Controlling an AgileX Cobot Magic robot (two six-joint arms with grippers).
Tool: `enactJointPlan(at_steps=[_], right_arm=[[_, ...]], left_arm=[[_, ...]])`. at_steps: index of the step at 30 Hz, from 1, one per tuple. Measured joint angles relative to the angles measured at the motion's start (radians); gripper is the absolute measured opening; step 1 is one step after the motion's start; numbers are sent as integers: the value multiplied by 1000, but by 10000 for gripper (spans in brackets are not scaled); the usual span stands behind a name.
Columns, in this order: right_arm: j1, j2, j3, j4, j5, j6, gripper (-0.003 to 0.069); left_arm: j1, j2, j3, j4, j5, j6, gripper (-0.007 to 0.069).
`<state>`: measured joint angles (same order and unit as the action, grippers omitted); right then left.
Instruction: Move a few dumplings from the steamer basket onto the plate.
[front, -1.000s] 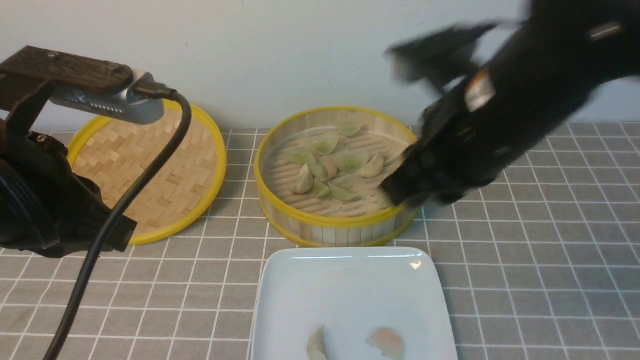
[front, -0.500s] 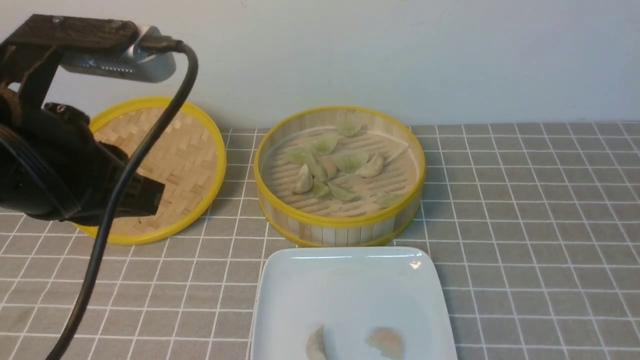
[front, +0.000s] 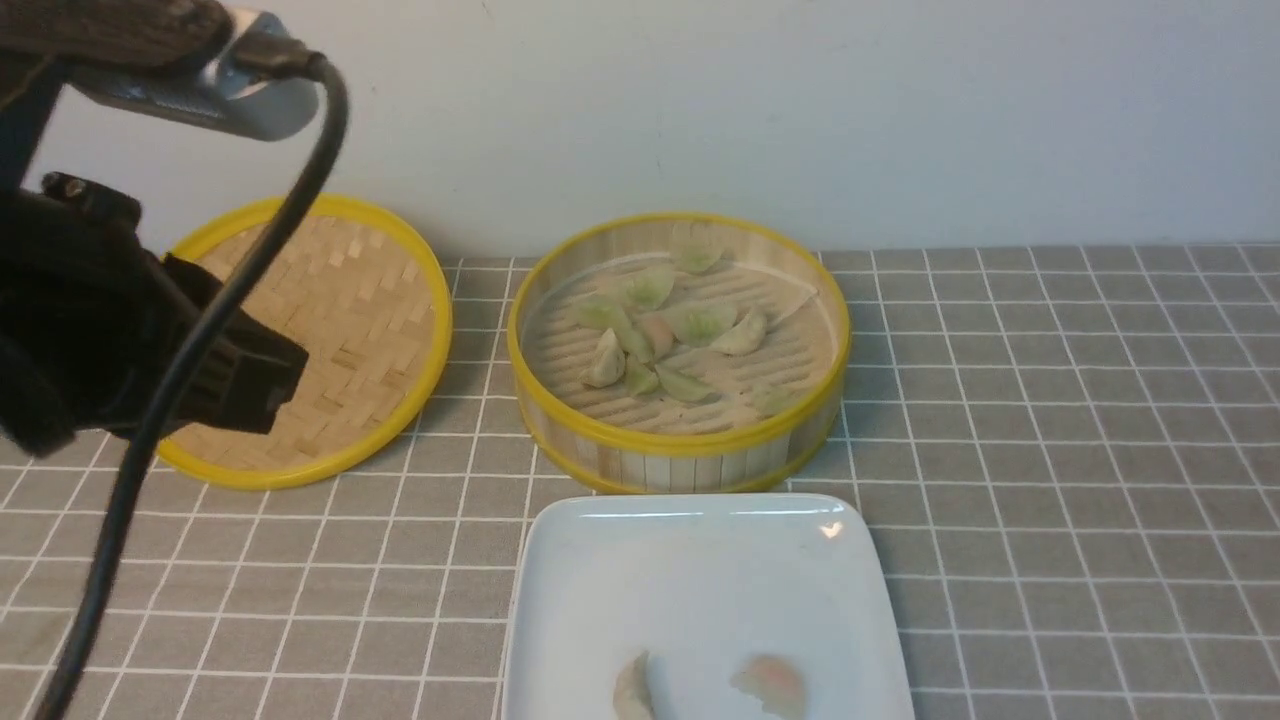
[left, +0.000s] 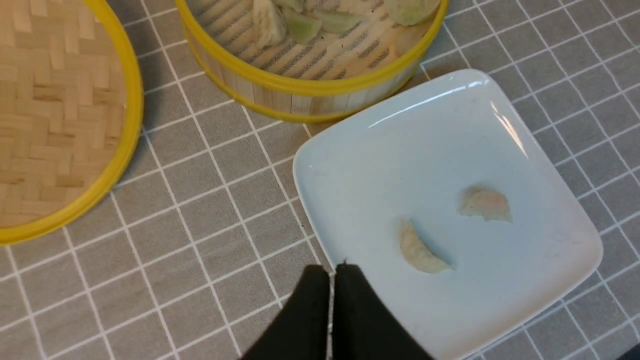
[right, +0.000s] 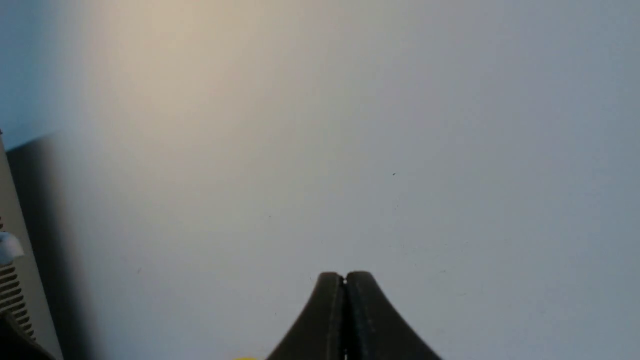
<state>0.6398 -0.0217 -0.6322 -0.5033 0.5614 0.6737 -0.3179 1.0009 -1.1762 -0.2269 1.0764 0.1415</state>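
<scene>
The steamer basket (front: 680, 442) stands mid-table with several pale green and cream dumplings (front: 700, 322) on its slatted floor. In front of it lies the white plate (front: 700, 570), carrying a cream dumpling (front: 633, 690) and a pinkish dumpling (front: 770, 685). In the left wrist view my left gripper (left: 332, 270) is shut and empty, high above the table, to the left of the plate. The pinkish dumpling (left: 486, 204) lies farther in. My right gripper (right: 344, 276) is shut and empty, facing only a bare wall, and is out of the front view.
The flat woven lid (front: 330, 330) with a yellow rim lies left of the basket, partly behind my left arm (front: 90, 330) and its cable (front: 200, 350). A grey checked cloth (front: 1050, 450) covers the table. A pale wall runs close behind the basket.
My right arm, over the basket's right side a second ago, has left the front view, its jaws now shut. My left arm has risen a little over the lid.
</scene>
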Motion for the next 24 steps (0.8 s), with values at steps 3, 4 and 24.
enactJointPlan(at_steps=[3, 4, 24], right_arm=[[0, 0, 0, 0, 1, 9, -13], [0, 0, 0, 0, 1, 11, -13], [0, 0, 0, 0, 1, 16, -13]], left_arm=[[0, -110, 20, 2, -20, -8, -5], [0, -148, 38, 1, -41, -9, -5], [0, -798, 235, -49, -241, -35, -5]])
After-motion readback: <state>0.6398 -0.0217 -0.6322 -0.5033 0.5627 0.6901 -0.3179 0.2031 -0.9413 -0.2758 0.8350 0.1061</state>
